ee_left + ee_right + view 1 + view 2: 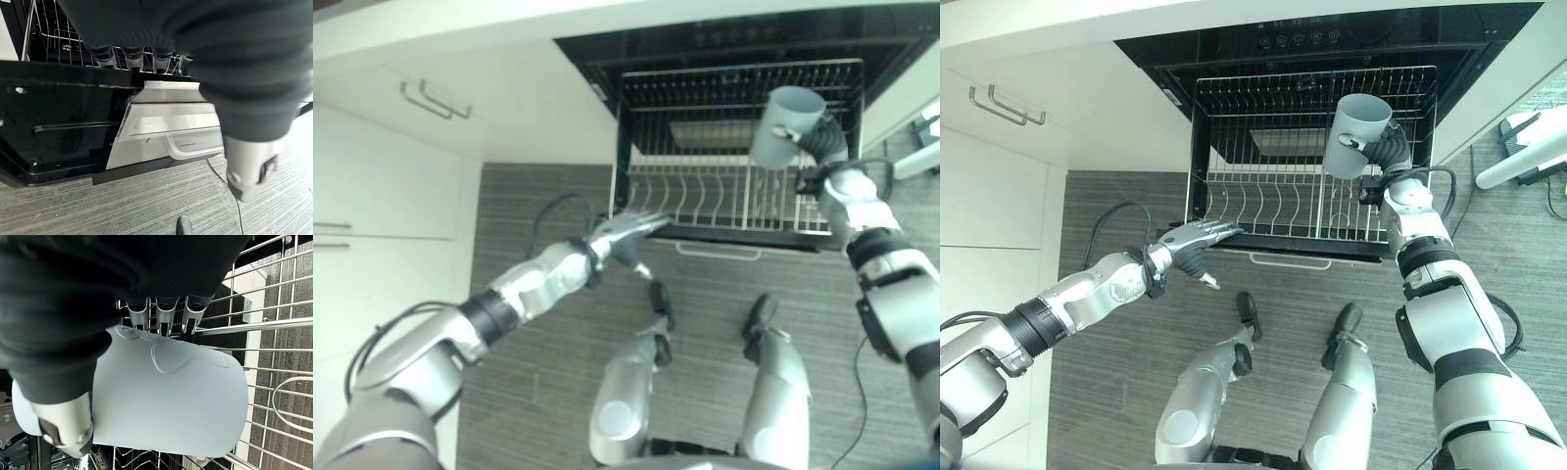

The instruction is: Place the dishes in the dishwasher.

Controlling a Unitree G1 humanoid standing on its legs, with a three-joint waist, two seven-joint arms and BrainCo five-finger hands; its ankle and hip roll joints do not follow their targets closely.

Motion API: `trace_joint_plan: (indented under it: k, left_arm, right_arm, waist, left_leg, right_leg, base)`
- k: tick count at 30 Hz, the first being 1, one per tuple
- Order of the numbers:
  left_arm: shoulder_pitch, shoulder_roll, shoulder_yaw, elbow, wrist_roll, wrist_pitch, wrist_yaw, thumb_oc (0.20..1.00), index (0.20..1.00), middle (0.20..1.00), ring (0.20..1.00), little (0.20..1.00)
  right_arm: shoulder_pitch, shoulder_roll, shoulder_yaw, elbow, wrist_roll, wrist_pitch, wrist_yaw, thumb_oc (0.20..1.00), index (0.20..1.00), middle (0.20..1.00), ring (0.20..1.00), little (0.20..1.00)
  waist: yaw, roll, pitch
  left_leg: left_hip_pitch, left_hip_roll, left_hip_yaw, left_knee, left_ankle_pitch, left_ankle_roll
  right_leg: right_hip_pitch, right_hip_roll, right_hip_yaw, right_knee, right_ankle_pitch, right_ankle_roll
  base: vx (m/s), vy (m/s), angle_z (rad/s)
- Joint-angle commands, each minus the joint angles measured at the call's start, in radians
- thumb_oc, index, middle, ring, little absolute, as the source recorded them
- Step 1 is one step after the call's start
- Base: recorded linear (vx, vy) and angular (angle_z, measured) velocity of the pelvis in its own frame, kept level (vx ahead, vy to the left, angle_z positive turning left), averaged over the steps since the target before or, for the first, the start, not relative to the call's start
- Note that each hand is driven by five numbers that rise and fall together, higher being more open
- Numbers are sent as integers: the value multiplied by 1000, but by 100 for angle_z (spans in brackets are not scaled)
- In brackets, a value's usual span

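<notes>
A pale blue mug [1354,134] hangs tilted above the right side of the pulled-out wire rack [1263,211] of the open dishwasher [734,44]. My right hand [1386,149] is shut on it, fingers around the outside and thumb on its wall; the right wrist view shows the mug [171,396] close up over the rack wires. My left hand [628,233] is open, fingers straight, at the rack's front left corner by the lowered door [58,127]. In the left wrist view the fingertips [134,51] rest along the rack's front edge.
White cabinets with metal handles [435,98] stand on the left, beside the dishwasher. The floor [548,372] is grey striped carpet. A white appliance [1528,147] lies on the floor at the far right.
</notes>
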Motion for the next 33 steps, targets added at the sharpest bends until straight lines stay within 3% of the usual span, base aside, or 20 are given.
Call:
trace_joint_plan:
  k: [1, 2, 5, 9, 19, 25, 27, 33]
  left_arm:
    - [-37, 18, -16, -68, 11, -7, 25, 1000, 1000, 1000, 1000, 1000]
    - [-35, 16, -17, -68, 10, -7, 31, 1000, 1000, 1000, 1000, 1000]
    - [-27, 11, -13, -68, 9, -3, 36, 1000, 1000, 1000, 1000, 1000]
    - [-23, 8, -14, -71, 13, 3, 41, 1000, 1000, 1000, 1000, 1000]
    - [6, 10, -21, -68, 16, -7, 65, 1000, 1000, 1000, 1000, 1000]
    - [46, -4, -10, -87, 42, 20, 70, 1000, 1000, 1000, 1000, 1000]
    - [81, -11, 12, -68, 64, 29, 73, 1000, 1000, 1000, 1000, 1000]
    - [172, -41, 73, 2, 95, 41, 125, 1000, 1000, 1000, 1000, 1000]
  right_arm:
    - [-66, -27, 2, 50, -74, -40, -103, 514, 514, 514, 514, 514]
    - [-64, -31, -1, 54, -94, -64, -153, 1000, 1000, 1000, 1000, 1000]
    - [-59, -36, -22, 40, -157, -59, -263, 1000, 1000, 1000, 1000, 1000]
    - [-55, -40, -24, 31, -185, -56, -338, 1000, 1000, 1000, 1000, 1000]
    - [-45, -40, -17, 13, -175, -71, -395, 1000, 1000, 1000, 1000, 1000]
    - [-10, 6, -103, -56, 48, -238, -369, 1000, 1000, 1000, 1000, 1000]
    - [54, 80, -164, -199, 85, -301, -363, 1000, 1000, 1000, 1000, 1000]
    - [214, 190, -186, -437, 82, -313, -431, 1000, 1000, 1000, 1000, 1000]
  waist:
    - [29, 46, -11]
    - [27, 48, -11]
    - [21, 53, -11]
    - [19, 53, -11]
    - [16, 62, -11]
    - [11, 66, -11]
    - [2, 59, -11]
    - [-36, 27, -11]
  left_leg:
    - [-50, 58, 10, 48, -33, -87]
    - [-51, 59, 12, 49, -33, -88]
    - [-50, 58, 14, 50, -35, -88]
    - [-55, 60, 17, 53, -38, -87]
    - [-53, 60, 21, 64, -46, -86]
    - [-39, 61, 24, 67, -50, -85]
    - [-3, 63, 28, 51, -48, -82]
    - [125, 56, 36, 27, -54, -72]
  right_leg:
    - [35, -60, -45, -49, 34, 90]
    - [33, -61, -43, -49, 35, 90]
    - [30, -59, -36, -48, 34, 91]
    - [25, -60, -34, -47, 34, 94]
    - [27, -63, -27, -42, 29, 93]
    - [39, -61, -21, -36, 19, 88]
    - [67, -57, -21, -23, 4, 83]
    - [186, -43, -35, -47, -8, 77]
  base:
    - [0, 0, 0]
    - [0, 0, 0]
    - [15, 42, 1]
    - [0, 0, 0]
    - [8, 4, 0]
    - [3, 3, -1]
    - [26, -14, -14]
    - [20, 9, -5]
